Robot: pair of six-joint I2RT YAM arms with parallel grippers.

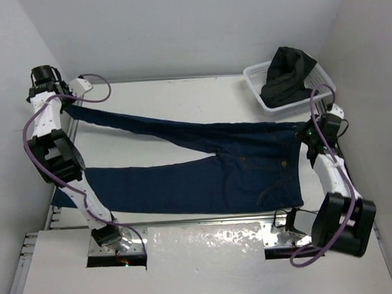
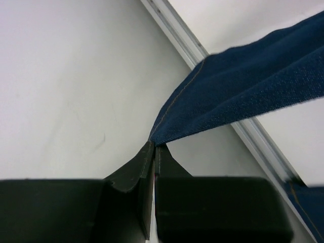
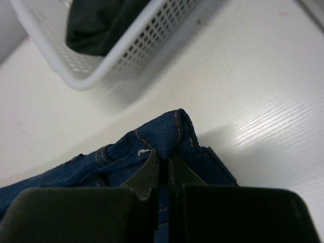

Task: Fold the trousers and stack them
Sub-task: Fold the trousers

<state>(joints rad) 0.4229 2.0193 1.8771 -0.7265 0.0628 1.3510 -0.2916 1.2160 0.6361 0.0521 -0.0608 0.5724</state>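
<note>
The dark navy trousers [image 1: 203,169] lie spread on the white table, waist at the right, legs running left. My left gripper [image 1: 69,100] is shut on the hem corner of the far leg [image 2: 233,96] and holds it stretched and lifted at the table's far left. My right gripper [image 1: 307,130] is shut on the far corner of the waistband [image 3: 162,136], which bunches up over its fingertips. The near leg lies flat toward the front left.
A white plastic basket [image 1: 258,76] with a dark garment [image 1: 287,74] in it stands at the far right corner, just beyond my right gripper; it also shows in the right wrist view [image 3: 136,50]. A metal rail [image 2: 217,91] edges the table by the left wall.
</note>
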